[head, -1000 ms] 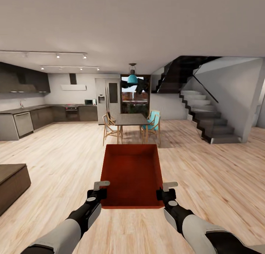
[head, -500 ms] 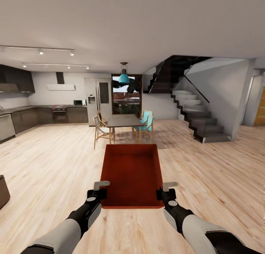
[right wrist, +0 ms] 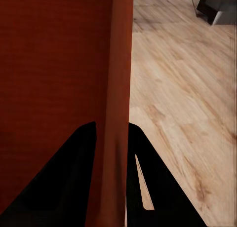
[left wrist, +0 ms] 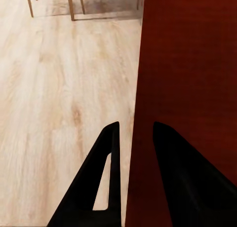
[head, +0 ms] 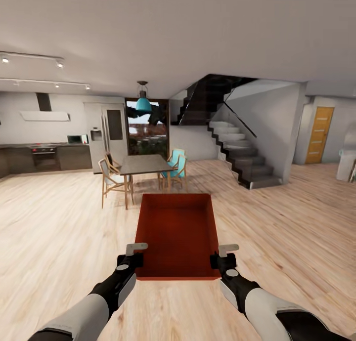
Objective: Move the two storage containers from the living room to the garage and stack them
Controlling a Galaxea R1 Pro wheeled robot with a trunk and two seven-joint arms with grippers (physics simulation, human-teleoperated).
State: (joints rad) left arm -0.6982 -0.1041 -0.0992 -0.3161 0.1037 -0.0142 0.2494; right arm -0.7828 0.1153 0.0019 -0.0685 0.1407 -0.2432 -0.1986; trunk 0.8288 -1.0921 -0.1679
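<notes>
Transit step: left gripper (head: 132, 254) and right gripper (head: 222, 256) clamped container (head: 178, 232) walls; next, drive toward garage.

Kitchen counter (head: 29, 150) and white object (head: 347, 164), edge-cropped.

Plank floor (head: 59, 232), dining table (head: 144, 164) (stairs (head: 240, 155) behind)

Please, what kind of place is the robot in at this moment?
Most likely an open-plan home interior: a kitchen with a refrigerator, a dining table with chairs, and a staircase, all on a light wood floor.
</notes>
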